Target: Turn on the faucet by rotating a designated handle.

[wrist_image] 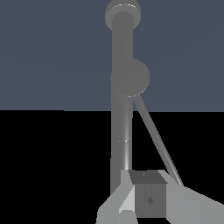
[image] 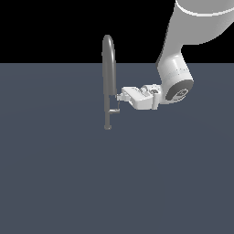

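Faucet point(image: 109, 77): standing upright on the grey floor point(image: 55, 173), well in from its edges. Handle point(image: 114, 111): jutting low off the stem. Gripper point(image: 119, 97): reaching in level, just above the handle; grip state impossible to tell. Both views are showing the pipe lengthwise.

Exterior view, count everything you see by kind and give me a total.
Faucet: 1
Handle: 1
Robot arm: 1
Gripper: 1
Total: 4
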Controlling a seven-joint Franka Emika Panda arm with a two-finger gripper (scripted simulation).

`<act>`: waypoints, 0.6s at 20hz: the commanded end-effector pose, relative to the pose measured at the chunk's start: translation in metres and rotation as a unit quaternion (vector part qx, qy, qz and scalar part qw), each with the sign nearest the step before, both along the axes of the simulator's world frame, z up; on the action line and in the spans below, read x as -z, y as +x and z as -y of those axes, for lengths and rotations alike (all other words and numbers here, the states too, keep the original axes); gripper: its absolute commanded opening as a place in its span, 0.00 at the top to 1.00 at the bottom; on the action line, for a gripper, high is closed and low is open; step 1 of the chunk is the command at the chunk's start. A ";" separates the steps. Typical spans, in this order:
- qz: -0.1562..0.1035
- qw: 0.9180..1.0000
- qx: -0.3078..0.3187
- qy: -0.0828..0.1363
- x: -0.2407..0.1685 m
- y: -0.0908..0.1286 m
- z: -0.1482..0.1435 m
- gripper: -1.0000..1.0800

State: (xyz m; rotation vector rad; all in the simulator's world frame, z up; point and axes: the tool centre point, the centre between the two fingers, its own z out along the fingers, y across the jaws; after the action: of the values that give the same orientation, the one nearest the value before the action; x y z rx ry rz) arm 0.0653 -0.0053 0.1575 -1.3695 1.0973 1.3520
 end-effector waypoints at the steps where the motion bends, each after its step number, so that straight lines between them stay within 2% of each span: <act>1: -0.004 1.000 -0.002 0.001 0.003 -0.009 0.002 1.00; 3: -0.004 1.000 -0.002 0.001 0.003 -0.012 0.003 1.00; 4: 0.000 1.000 -0.001 0.000 0.000 -0.006 0.001 1.00; 12: -0.003 1.000 -0.002 0.001 0.017 -0.031 0.007 1.00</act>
State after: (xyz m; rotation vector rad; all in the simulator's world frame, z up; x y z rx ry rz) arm 0.0443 -0.0098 0.1499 -1.3760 1.0906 1.3416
